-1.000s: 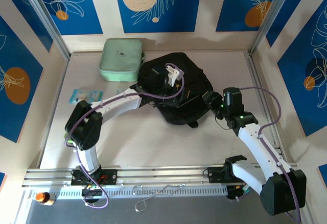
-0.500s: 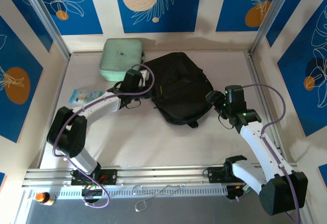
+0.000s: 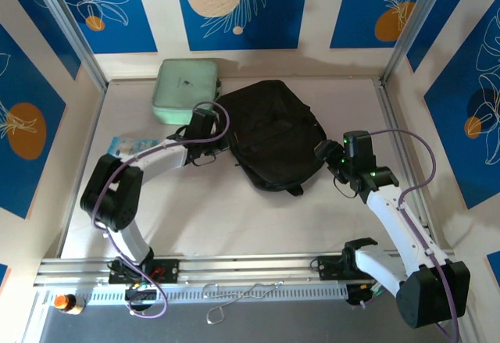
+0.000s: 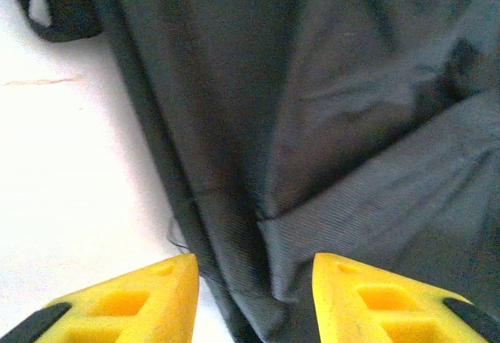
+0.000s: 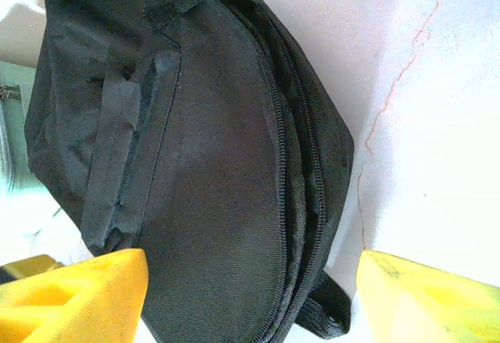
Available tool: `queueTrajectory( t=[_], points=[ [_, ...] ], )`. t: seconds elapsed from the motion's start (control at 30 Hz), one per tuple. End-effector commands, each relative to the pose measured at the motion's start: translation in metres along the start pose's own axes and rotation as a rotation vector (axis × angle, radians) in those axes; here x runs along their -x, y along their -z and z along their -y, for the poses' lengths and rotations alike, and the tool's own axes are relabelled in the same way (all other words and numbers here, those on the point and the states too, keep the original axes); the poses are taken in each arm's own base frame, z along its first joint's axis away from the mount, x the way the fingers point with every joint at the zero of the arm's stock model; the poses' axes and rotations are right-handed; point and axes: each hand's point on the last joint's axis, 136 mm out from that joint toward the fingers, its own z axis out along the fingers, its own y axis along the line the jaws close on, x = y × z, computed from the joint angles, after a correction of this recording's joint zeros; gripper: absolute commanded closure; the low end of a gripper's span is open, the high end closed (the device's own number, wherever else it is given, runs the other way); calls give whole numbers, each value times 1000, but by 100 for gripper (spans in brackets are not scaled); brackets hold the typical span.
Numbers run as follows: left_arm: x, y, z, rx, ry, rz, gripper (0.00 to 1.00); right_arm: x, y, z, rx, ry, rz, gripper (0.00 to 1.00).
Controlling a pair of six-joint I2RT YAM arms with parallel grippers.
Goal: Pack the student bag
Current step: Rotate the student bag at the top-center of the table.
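1. Top external view: a large black fabric backpack (image 3: 273,136) lies flat in the middle of the tabletop (image 3: 234,218), touching a pale mint green square zip case (image 3: 186,89).
2. The left claw (image 4: 254,263), fingers apart, straddles the backpack's left edge fold, probably to pinch the fabric.
3. The right claw (image 3: 326,154) gapes wide and empty at the opposite side, seemingly placed to steady it.

Blue leaf-patterned wall panels (image 3: 266,15) surround a pale tabletop (image 3: 234,218).

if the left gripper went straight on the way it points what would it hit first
Most likely the student bag: the left gripper points at black fabric by the bag's edge, with nothing visible in between, though depth is unclear.
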Motion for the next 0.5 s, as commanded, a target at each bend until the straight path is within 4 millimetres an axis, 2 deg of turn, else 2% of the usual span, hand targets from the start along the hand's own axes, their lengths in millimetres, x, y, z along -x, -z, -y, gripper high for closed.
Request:
queueTrajectory(
  t=[0.0, 0.33, 0.47],
  points=[
    [14, -12, -3, 10, 74, 30, 60, -6, 5, 2, 6, -15, -17, 29],
    [9, -46, 6, -61, 84, -36, 59, -25, -1, 13, 3, -56, -76, 29],
    [8, -54, 9, -81, 80, -57, 65, -43, -9, 22, -2, -82, -137, 30]
  ],
)
